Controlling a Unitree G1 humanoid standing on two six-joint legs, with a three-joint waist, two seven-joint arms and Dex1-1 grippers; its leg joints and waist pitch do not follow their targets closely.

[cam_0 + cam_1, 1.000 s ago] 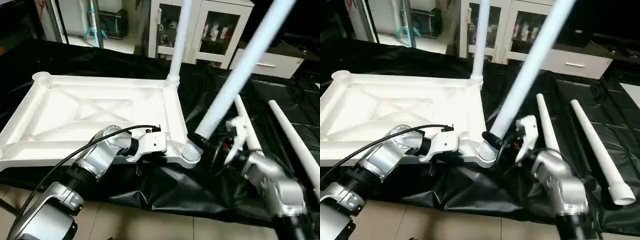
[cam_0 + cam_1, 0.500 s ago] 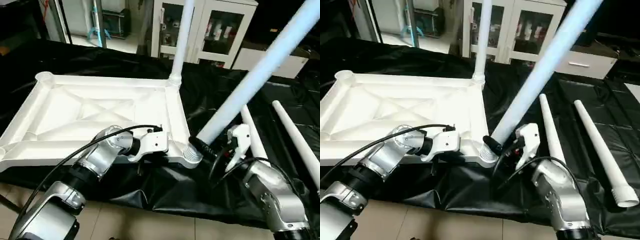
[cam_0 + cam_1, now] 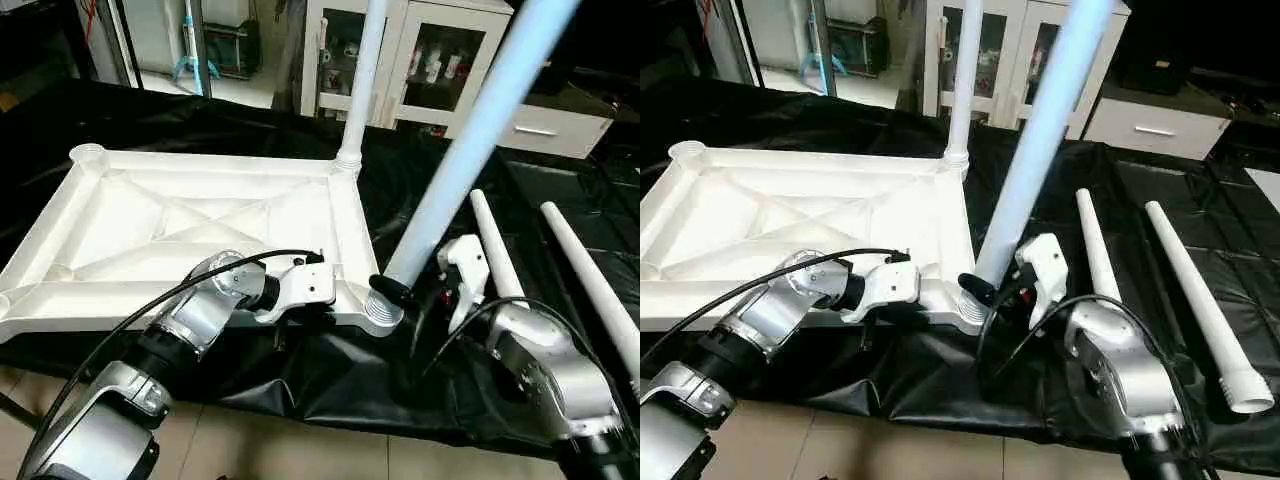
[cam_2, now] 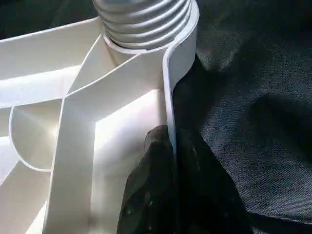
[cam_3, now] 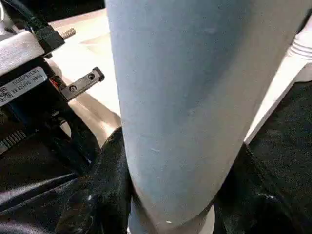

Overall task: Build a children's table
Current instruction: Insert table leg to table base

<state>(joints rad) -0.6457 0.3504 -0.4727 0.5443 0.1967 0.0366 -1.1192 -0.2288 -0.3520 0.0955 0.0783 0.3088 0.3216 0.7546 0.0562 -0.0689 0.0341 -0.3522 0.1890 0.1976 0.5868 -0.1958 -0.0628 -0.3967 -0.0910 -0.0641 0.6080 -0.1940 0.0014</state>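
the right gripper (image 3: 395, 290) is clamped around the base of a leg (image 3: 470, 140), its black fingers (image 5: 97, 195) hugging the tube on both sides just above the near corner socket (image 3: 381, 312) of the tabletop (image 3: 180, 225). the leg's foot sits at the mouth of that socket but the tube leans off toward the right, so this looks like the seating step for the second leg. my read: the next move calls for bringing the leg upright over the socket, then turning it so the thread catches; started crooked, it could cross-thread or pop out.

the left gripper (image 4: 170, 146) is pinched shut on the tabletop's near edge wall, one finger either side, just beside that socket, bracing the upturned top on the black cloth (image 3: 420, 190).

the right forearm rises from the lower right with the wrist bent in toward the corner; the left forearm reaches in from the lower left, low along the near edge.

one leg (image 3: 362, 80) already stands upright in the far corner. two spare legs (image 3: 1180, 270) lie on the cloth to the right.
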